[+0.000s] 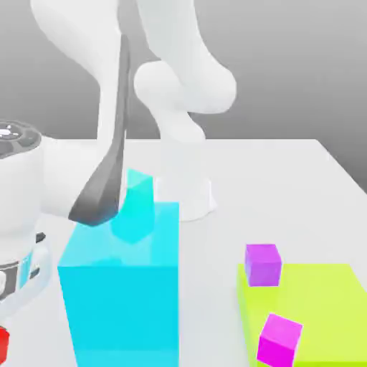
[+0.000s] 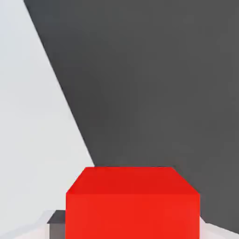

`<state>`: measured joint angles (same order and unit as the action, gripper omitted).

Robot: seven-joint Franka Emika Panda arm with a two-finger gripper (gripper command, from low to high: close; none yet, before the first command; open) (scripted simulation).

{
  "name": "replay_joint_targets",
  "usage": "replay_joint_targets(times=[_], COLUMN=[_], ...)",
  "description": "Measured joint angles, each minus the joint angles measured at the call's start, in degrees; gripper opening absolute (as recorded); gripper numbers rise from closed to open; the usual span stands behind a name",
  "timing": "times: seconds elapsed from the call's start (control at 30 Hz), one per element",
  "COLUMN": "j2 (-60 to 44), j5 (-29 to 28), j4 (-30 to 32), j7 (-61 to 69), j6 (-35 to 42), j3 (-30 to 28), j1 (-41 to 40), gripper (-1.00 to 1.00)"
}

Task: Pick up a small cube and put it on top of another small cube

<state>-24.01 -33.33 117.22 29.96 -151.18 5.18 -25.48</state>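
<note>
Red cube (image 2: 133, 205) near white table (image 1: 287, 179); grey backdrop.

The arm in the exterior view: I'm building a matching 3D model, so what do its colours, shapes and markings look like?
The robot arm has smooth, glossy white rounded links with bulbous joints. A dark grey tapered strip runs down one link and widens at its lower end. The white cylindrical section at the exterior view's left carries a dark grey cap with small white marks. No cables are visible.
</note>
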Motion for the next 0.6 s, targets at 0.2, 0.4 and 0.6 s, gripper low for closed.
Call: replay_joint_targets(times=[0.2, 0.4, 0.6], j2=[1.4, 4.3, 7.1], j5=[0.0, 7.4, 14.9], j4=[-2.0, -0.7, 0.6], j7=[0.8, -14.9, -31.4], j6=[2.0, 5.7, 8.9], j3=[4.3, 8.6, 12.9], j1=[4.5, 10.9, 17.3], gripper=[-1.0, -1.0, -1.0])
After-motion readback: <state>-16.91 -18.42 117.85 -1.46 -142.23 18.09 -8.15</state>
